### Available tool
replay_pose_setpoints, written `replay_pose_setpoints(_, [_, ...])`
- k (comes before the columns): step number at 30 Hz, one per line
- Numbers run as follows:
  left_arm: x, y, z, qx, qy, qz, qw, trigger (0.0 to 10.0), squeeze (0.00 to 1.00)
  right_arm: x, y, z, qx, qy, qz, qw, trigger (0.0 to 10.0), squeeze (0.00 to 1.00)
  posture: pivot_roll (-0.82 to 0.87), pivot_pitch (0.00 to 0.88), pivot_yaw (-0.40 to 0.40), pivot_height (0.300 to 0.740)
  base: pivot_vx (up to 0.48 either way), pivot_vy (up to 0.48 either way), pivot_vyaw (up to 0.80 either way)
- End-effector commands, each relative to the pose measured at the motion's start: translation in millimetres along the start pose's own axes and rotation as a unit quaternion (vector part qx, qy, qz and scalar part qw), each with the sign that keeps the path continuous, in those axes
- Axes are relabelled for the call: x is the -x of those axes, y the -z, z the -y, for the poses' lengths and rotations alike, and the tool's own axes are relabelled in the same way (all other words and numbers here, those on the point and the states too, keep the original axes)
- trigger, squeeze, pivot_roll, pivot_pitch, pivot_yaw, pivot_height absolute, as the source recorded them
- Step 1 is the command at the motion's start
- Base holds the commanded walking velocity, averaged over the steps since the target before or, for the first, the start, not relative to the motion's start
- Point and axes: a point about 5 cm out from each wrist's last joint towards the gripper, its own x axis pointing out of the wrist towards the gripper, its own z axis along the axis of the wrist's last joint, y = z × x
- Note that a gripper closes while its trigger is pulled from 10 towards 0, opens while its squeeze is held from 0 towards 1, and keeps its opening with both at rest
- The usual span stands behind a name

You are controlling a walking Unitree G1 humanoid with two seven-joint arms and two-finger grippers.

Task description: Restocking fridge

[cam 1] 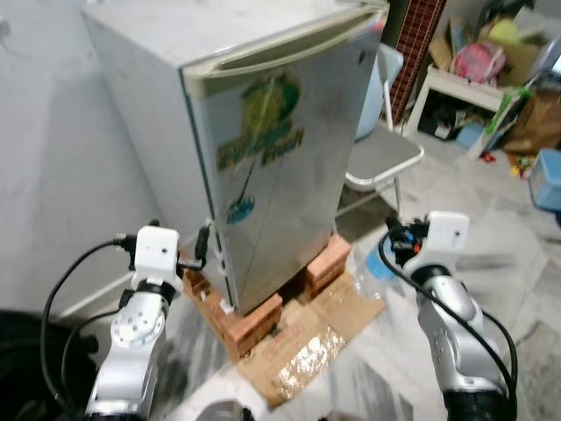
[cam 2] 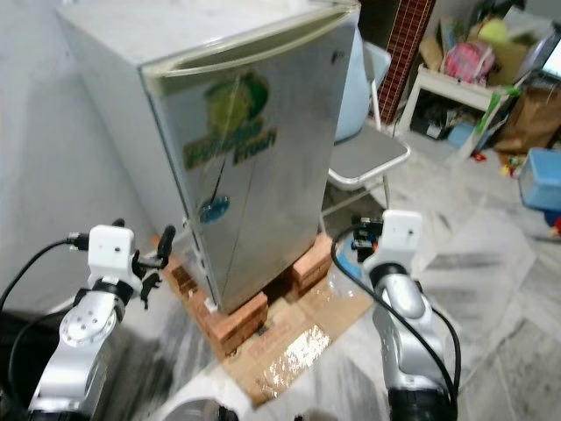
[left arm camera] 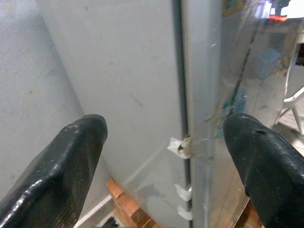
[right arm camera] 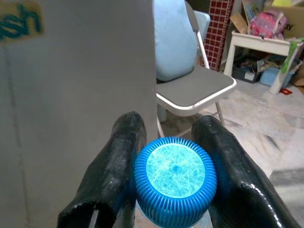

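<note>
A grey folding chair (cam 1: 379,158) stands just beside the closed appliance, with a pale blue cushion (right arm camera: 172,42) leaning on its back. Under the appliance there are red bricks (cam 1: 254,320), and these rest on a flattened cardboard sheet (cam 1: 307,351) spread on the marble floor (cam 1: 491,237). Farther back stands a white low table (cam 1: 465,88) with a pink bag (cam 1: 478,61) on top. Near the edge is a blue box (cam 1: 545,180), perhaps plastic. A brick-patterned panel (right arm camera: 219,28) stands behind the chair.
</note>
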Motion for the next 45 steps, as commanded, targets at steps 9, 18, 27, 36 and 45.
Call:
replay_pose_setpoints(9, [-12.3, -7, 6.7, 0.01, 0.011, 0.013, 1.0, 10.0, 0.0, -1.1, -10, 4.5, -0.003, 0.008, 0.024, 1.0, 10.0, 0.0, 0.0, 0.0, -0.011, 0.74, 0.056, 0.0, 0.0])
replay_pose_setpoints(18, [-15.1, -4, 6.4, 0.015, -0.003, 0.004, 1.0, 10.0, 0.0, 0.9, -5, 6.6, -0.002, 0.009, 0.009, 1.0, 10.0, 0.0, -0.01, 0.0, -0.009, 0.74, 0.18, 0.0, -0.25])
replay_pose_setpoints(27, [-17.9, -1, 10.7, 0.02, -0.01, -0.008, 1.0, 10.0, 0.0, 3.2, -4, 10.4, 0.001, 0.015, 0.002, 1.0, 10.0, 0.0, -0.02, 0.0, -0.018, 0.74, 0.0, 0.0, -0.6])
replay_pose_setpoints(36, [-28.3, 1, 7.8, 0.021, -0.04, -0.019, 0.999, 10.0, 0.0, 28.8, 12, 15.7, 0.002, 0.013, -0.064, 0.998, 10.0, 0.0, -0.04, 0.0, -0.04, 0.74, 0.0, 0.0, 0.0])
replay_pose_setpoints(45, [-50.4, 9, 34.0, 0.03, 0.042, -0.076, 0.996, 10.0, 0.0, 48.6, 17, 33.4, 0.005, 0.042, -0.098, 0.994, 10.0, 0.0, -0.06, 0.0, -0.051, 0.74, 0.0, 0.0, 0.0])
